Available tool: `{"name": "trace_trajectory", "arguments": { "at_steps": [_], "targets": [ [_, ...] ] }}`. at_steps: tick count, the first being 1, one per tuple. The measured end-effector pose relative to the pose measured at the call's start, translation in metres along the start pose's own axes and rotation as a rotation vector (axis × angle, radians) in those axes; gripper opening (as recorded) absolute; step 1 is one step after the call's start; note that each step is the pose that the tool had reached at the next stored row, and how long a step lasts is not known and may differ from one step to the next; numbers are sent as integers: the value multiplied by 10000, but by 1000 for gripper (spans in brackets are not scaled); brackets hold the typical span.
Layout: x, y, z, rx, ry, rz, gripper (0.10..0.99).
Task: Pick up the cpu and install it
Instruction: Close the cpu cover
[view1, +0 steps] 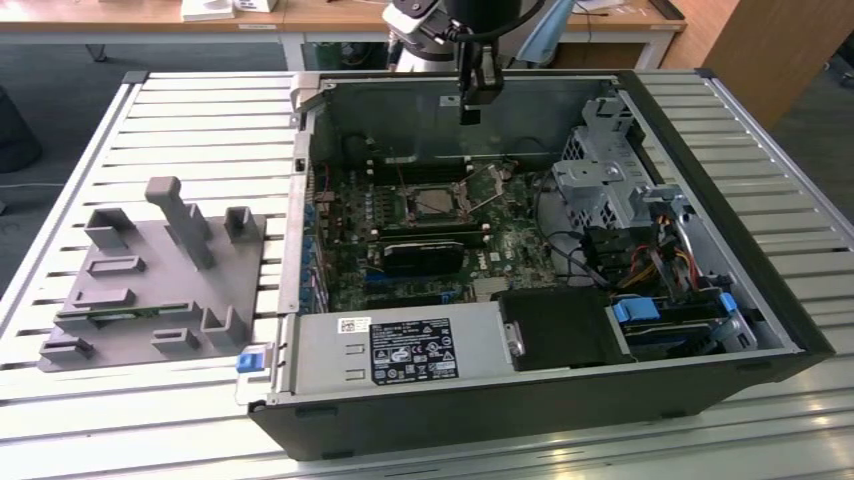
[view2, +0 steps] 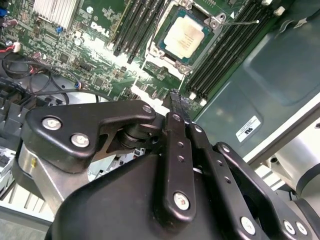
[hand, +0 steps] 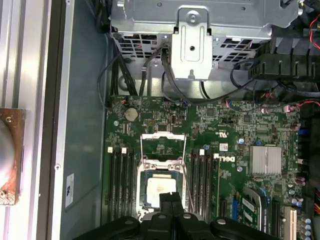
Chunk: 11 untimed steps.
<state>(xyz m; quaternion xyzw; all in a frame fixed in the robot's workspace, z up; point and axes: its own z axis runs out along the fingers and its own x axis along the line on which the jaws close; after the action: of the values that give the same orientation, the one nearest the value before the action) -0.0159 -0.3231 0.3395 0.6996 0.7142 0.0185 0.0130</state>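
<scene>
Gripper (hand: 170, 199) is hanging clenched and empty above the cpu (view2: 184, 36) lying in its open socket (hand: 139, 185); chip is looking light, stiff, fragile, best pinched by opposite edges

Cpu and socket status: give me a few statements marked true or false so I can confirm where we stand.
1. The cpu lies in the motherboard socket. True.
2. The gripper holds the cpu. False: the gripper is shut and empty, raised above the board.
3. The retention frame is closed over the cpu. False: it is flipped open, leaving the chip's metal top exposed.
4. Memory slots flank the socket on both sides. True.
</scene>
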Motion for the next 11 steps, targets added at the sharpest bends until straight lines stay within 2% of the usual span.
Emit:
{"name": "trace_trajectory", "arguments": {
  "at_steps": [3,7,11],
  "targets": [
    [1,63,30,8,1,-1,106],
    [0,63,78,9,0,-1,106],
    [0,63,83,9,-2,-1,106]
  ]
}}
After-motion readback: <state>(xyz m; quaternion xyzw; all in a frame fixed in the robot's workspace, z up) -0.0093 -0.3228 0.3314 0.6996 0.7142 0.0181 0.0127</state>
